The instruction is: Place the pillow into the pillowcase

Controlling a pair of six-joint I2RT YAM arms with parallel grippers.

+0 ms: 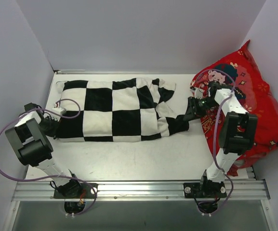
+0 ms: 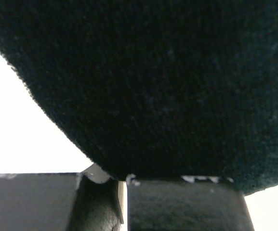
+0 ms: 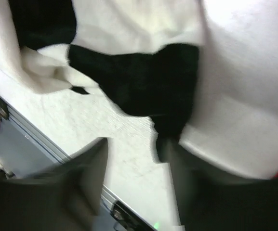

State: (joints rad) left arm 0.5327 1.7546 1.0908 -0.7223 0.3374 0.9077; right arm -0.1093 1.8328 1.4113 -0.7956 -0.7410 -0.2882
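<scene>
The black-and-white checkered pillowcase lies flat across the middle of the table. The pillow leans in the right back corner. My left gripper sits at the case's near left corner. In the left wrist view its fingers stand almost together, and black pillowcase fabric lies over their tips and fills the picture. At the case's crumpled right end my right gripper is open. Bare table shows between its blurred fingers, and a black fold of the pillowcase hangs just beyond the right fingertip.
The large red cartoon-printed pillow leans in the right back corner, behind the right arm. White walls close the table at the left, back and right. A metal rail with both arm bases runs along the near edge.
</scene>
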